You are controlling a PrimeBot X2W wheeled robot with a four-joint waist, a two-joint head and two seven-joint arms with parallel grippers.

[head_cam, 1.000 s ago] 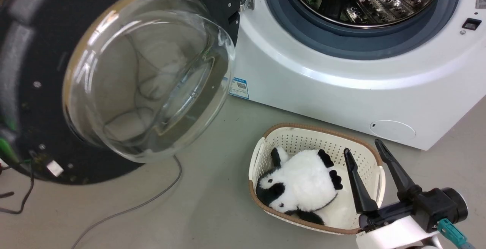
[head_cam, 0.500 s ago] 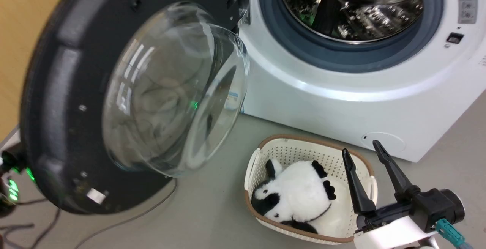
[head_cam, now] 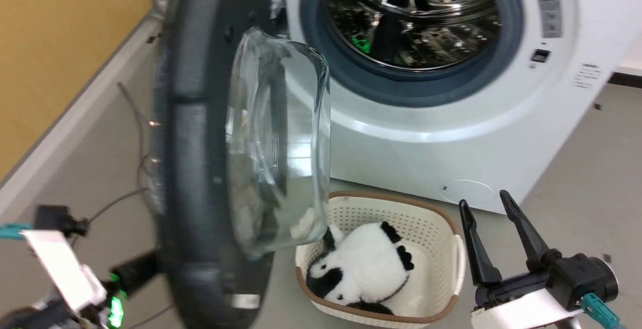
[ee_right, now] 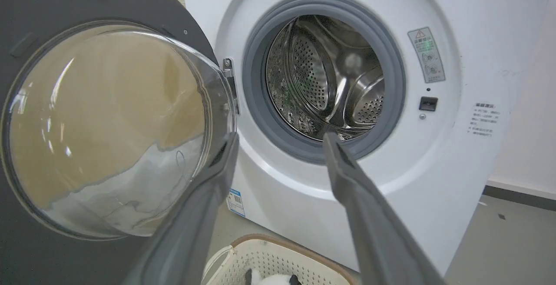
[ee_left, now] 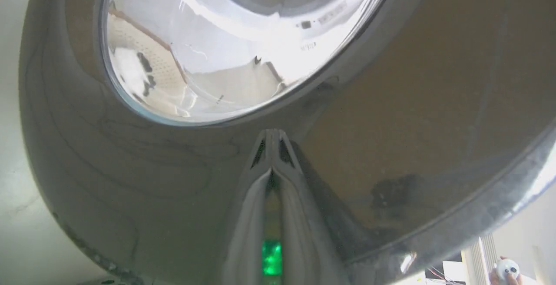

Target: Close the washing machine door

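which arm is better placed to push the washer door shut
Left: the left pincer, shut, appears to rest against the glossy outside of the half-open washing machine door. The right pincer is open by the basket, clear of the door.

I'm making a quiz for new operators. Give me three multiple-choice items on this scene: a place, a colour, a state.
1. Where does the panda plush lie? A on the floor; B in the cream basket; C atop the washer.
2. What colour is the gasket? A red; B grey; C green.
3. The washing machine door is: A latched; B removed; C standing open.
B: basket walls surround the plush. B: the ring looks grey. C: the door swings clear of the front.
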